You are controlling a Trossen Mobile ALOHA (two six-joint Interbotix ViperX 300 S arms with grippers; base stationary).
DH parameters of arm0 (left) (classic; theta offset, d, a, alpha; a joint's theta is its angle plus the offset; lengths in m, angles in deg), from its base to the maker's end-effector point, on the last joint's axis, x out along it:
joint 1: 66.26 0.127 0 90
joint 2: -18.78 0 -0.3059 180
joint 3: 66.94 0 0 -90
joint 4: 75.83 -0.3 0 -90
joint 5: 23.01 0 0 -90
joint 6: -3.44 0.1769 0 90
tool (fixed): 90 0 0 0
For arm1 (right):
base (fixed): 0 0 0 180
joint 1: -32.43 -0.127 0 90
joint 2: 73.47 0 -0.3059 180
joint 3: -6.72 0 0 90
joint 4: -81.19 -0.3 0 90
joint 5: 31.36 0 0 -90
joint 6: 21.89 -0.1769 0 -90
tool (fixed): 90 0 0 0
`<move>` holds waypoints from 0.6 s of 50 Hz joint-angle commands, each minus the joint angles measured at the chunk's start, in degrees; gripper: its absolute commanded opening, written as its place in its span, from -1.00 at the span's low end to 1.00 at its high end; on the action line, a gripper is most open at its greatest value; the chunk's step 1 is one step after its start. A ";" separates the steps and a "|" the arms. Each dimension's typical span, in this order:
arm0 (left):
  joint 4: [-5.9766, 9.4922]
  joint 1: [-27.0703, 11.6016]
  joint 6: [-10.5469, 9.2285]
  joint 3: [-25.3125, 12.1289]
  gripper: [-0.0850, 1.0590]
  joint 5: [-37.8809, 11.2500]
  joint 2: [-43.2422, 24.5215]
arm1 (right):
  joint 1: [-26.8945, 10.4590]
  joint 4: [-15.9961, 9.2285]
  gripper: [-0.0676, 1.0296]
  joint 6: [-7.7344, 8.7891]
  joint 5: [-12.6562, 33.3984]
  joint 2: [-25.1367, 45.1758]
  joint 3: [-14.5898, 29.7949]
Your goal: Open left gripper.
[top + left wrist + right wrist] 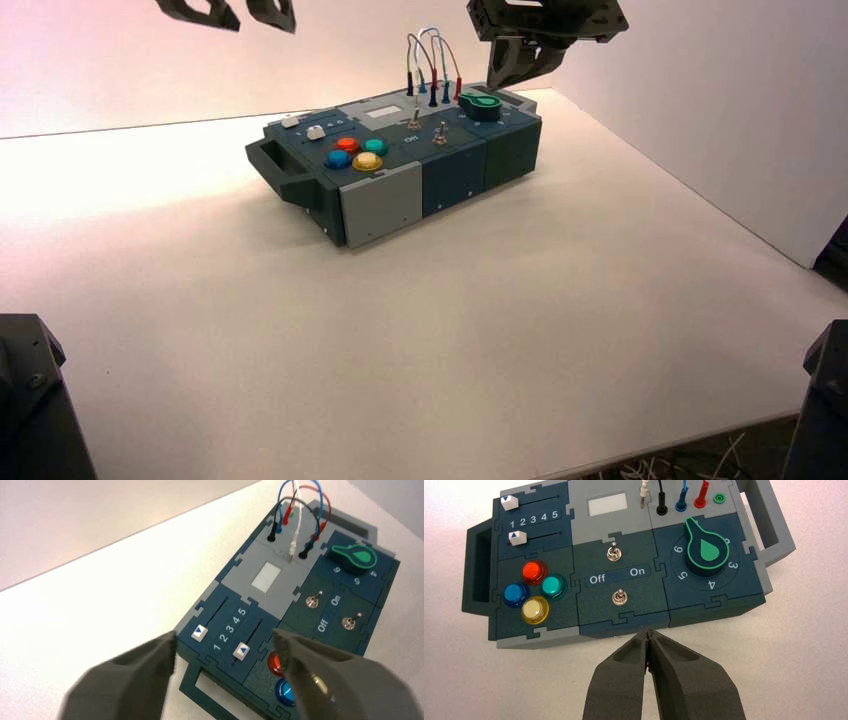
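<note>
Left gripper (224,652) hangs in the air over the box's (455,180) far left end, fingers (137,672) spread wide, holding nothing. Between them: two white sliders (241,651) flanking a "1 2 3 4 5" scale, both at the 1 end. Right of those, two toggle switches (613,553) labelled "Off"/"On". Green knob (705,550) on the right end shows numerals 3, 4, 5, 6. Right gripper (647,636) hovers above the box's far right, fingertips pressed together, empty.
</note>
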 commanded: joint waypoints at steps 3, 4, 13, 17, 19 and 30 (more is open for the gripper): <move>-0.09 -0.26 0.35 -1.05 0.93 -0.44 -1.14 | 0.09 0.00 -0.92 -0.09 0.18 -1.93 0.79; -0.09 -0.26 0.35 -1.05 0.93 -0.53 -1.41 | 0.09 0.00 -0.92 -0.09 0.35 -1.93 0.79; -0.09 -0.26 0.35 -1.49 0.93 -0.79 -2.99 | 0.09 0.09 -0.92 0.00 0.62 -2.55 0.88; -0.18 -0.26 0.35 -1.76 0.93 -0.79 -3.25 | 0.18 0.09 -0.92 0.00 0.53 -2.64 0.88; -0.18 -0.26 0.35 -1.93 0.93 -0.88 -3.25 | 0.18 0.09 -0.92 0.09 0.26 -2.64 0.88; -0.09 -0.26 0.35 -2.99 0.93 -0.88 -2.99 | 0.26 0.09 -0.92 0.00 0.18 -2.72 1.05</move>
